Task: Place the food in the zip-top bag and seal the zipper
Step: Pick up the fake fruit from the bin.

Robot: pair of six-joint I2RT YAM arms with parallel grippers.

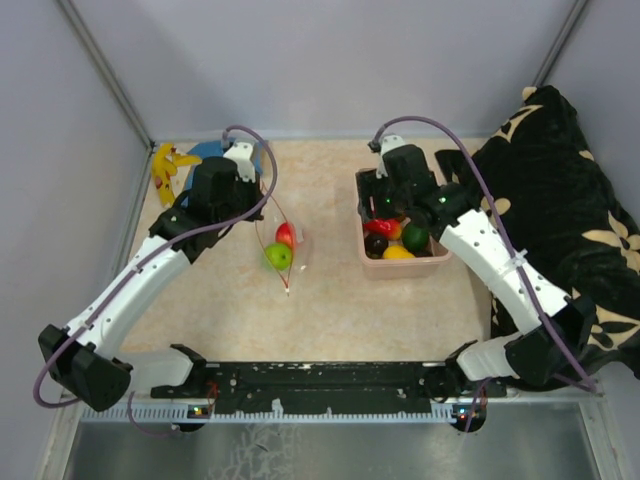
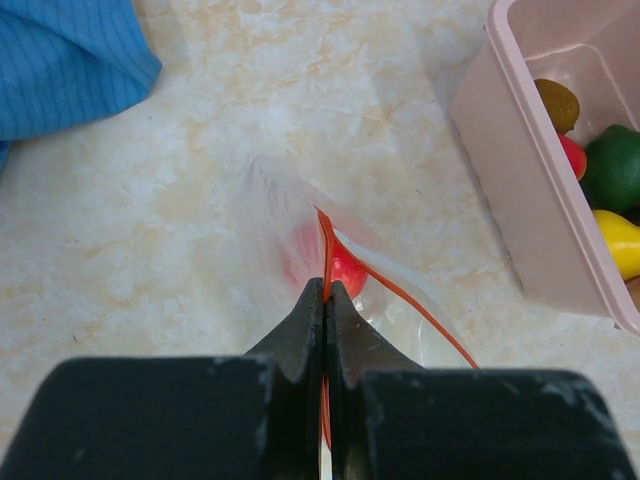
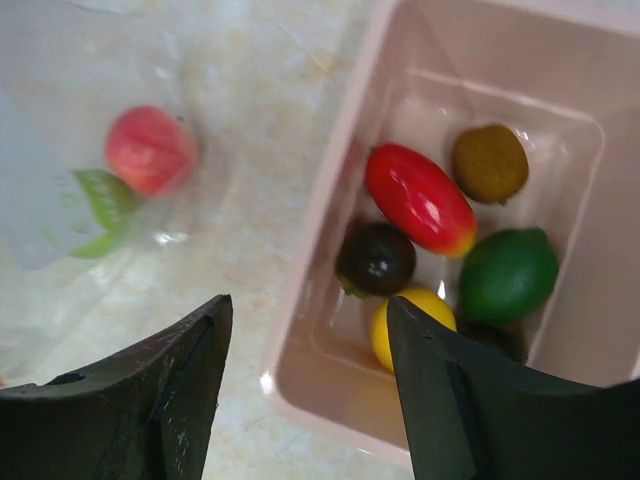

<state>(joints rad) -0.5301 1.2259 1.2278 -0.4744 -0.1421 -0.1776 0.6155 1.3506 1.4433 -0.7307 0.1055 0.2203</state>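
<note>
Left gripper pinches the zipper, right gripper gapes empty above the tub; strip could slip free, collapsing the zip-top bag.

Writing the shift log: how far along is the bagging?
Done: a red fruit and a green fruit sit in the bag. In hand: left gripper pinches the zipper, right gripper hangs open above the pink tub. Left: at least five fruits in the tub, then sealing.

Pink tub, red-orange zipper
</note>
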